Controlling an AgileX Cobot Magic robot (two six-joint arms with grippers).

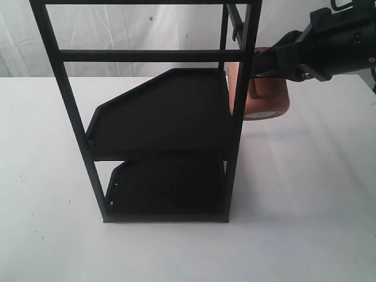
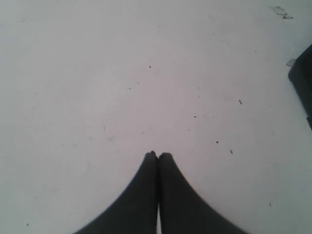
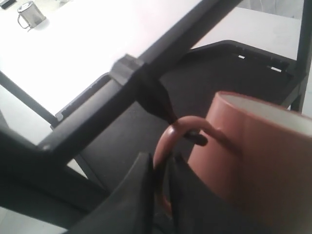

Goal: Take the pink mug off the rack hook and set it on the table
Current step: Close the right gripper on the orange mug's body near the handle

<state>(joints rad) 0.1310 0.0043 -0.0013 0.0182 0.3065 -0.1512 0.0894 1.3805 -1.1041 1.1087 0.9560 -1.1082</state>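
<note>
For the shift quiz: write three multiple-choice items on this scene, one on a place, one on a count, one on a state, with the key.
1. Where is the pink mug? A on a shelf; B on the rack hook; C standing on the tabletop.
2. How many tray shelves has the rack? A one; B four; C two.
3. How does the left gripper stand? A shut, empty; B open; C holding the mug.
Key: 1 B, the hook passes through its handle; 2 C, upper shelf and lower shelf; 3 A, fingertips meet over bare table.
</note>
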